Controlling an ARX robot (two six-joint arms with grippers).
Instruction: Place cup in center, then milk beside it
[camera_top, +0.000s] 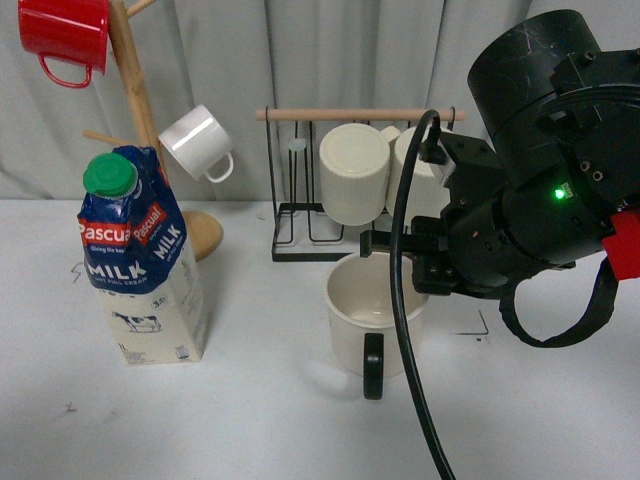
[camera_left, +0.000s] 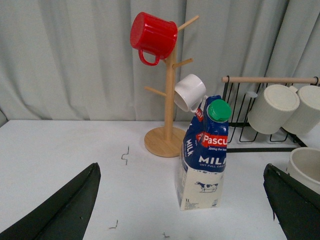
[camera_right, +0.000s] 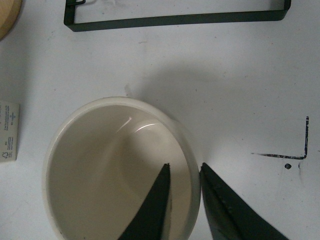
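Bright and even in all three views, with diffuse light from above. Only soft, short shadows: a faint grey patch on the tabletop (camera_right: 165, 75) behind the cup (camera_right: 100, 165) in the right wrist view, a pale one beside the milk (camera_top: 140, 260) in the front view. Thin glare streak on the cup's inner wall, a mild shine on the red mug (camera_left: 152, 32). Crisp at middle range. Slightly soft up close on the fingers (camera_left: 60, 210) of the right end effector. Small glow from the green indicator light (camera_top: 558, 193). Faint bowing of the rack base (camera_right: 175, 20) near the frame edge.
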